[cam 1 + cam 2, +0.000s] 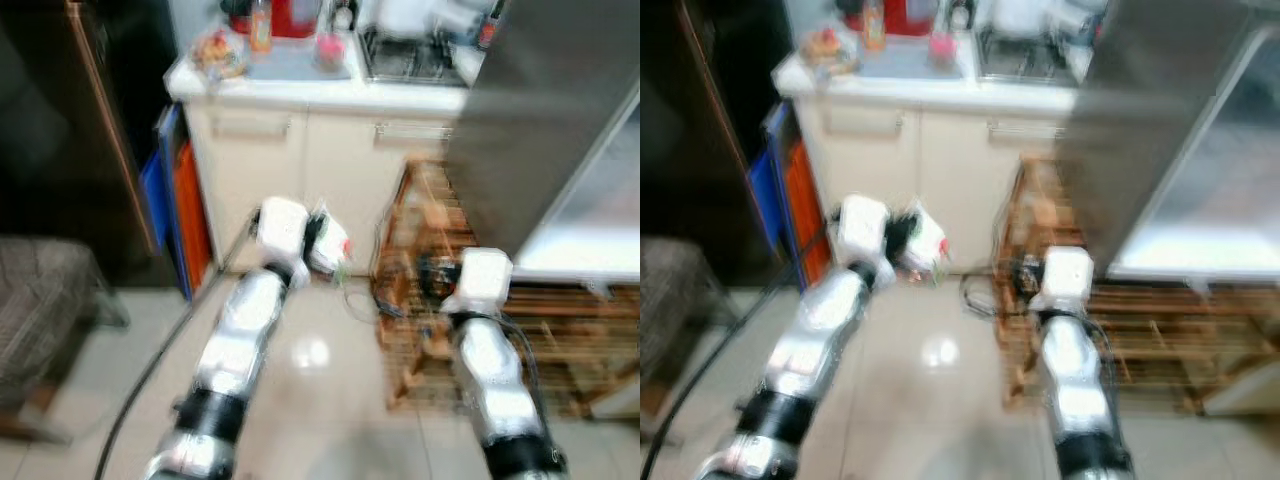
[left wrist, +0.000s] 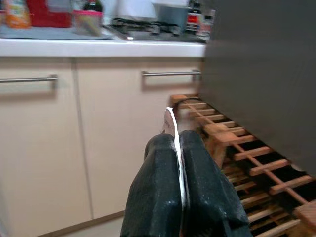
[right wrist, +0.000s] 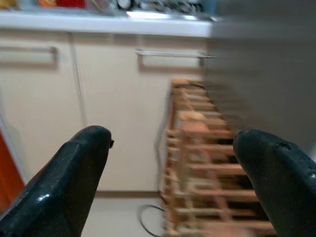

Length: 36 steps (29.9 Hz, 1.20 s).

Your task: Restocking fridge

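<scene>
Left pincer (image 2: 177, 163) is pressing its 2 black fingers together on a thin white packet (image 1: 330, 243), whose edge is showing as a white sliver between them. Right pincer (image 3: 170, 163) is hanging wide open and carrying nothing, facing a wooden rack (image 1: 430, 290) on the floor. Beyond both, cream cupboards are standing under a cluttered counter (image 1: 300, 90), and the grey side of the open fridge is standing at the right. Judging from this, restocking is only partway: the packet is being carried, not yet shelved. It is looking soft, white, with red and green print, blurred.
</scene>
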Available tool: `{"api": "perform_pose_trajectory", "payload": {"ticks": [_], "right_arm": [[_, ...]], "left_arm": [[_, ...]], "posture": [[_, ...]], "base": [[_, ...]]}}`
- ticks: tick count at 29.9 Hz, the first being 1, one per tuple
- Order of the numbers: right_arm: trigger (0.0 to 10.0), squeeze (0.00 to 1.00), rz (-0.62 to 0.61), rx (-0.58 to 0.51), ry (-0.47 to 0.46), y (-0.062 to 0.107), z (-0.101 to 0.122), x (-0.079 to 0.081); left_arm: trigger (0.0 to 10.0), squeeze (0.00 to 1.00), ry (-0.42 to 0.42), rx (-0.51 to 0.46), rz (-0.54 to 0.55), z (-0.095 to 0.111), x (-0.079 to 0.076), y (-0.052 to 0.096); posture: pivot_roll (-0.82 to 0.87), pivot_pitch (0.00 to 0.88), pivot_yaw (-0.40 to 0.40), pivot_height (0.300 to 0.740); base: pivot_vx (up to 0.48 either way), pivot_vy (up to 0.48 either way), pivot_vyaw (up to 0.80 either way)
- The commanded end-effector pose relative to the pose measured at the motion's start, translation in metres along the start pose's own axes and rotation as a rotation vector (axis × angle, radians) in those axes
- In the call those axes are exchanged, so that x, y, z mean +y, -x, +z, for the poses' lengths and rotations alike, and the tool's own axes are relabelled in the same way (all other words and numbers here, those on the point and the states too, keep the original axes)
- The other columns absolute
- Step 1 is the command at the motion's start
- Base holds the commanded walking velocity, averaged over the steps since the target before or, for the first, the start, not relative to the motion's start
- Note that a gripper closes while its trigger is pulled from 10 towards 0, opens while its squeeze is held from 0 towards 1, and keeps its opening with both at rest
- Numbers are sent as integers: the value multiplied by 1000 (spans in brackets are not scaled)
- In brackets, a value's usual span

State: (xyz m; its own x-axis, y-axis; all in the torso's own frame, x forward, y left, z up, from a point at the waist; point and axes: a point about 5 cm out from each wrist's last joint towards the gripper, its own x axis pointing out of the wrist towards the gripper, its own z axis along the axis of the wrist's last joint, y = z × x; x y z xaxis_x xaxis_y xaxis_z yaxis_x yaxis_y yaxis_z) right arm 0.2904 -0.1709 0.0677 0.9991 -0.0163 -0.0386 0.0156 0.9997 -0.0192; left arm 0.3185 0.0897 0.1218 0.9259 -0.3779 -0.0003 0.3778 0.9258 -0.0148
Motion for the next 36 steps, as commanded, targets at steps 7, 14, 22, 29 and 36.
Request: {"api": "perform_pose_trajectory", "payload": {"ticks": [7,14,22,29,36], "right_arm": [[10000,55,-84,16,37,16,-11,-31],[10000,59,-87,5,28,12,-9,-27],[10000,59,-118,-16,-3,0,-6,-23],[10000,59,-79,-47,-3,-7,2,-13],[10000,59,-25,-64,1,1,4,-18]], "left_arm": [[10000,0,-86,-93,-180,17,-17,7],[10000,0,-68,-141,-257,31,-26,1],[10000,0,-55,-167,-294,45,-25,-11],[10000,0,-82,-167,-291,51,-28,-21],[10000,0,-68,-59,-181,27,-24,-38]], "posture": [[-97,0,-1,740],[-106,0,28,740],[-104,0,68,740],[-96,0,62,740],[-99,0,17,740]], "base": [[106,-415,0],[0,-424,0],[0,-437,0],[0,-446,0],[37,-124,0]]}}
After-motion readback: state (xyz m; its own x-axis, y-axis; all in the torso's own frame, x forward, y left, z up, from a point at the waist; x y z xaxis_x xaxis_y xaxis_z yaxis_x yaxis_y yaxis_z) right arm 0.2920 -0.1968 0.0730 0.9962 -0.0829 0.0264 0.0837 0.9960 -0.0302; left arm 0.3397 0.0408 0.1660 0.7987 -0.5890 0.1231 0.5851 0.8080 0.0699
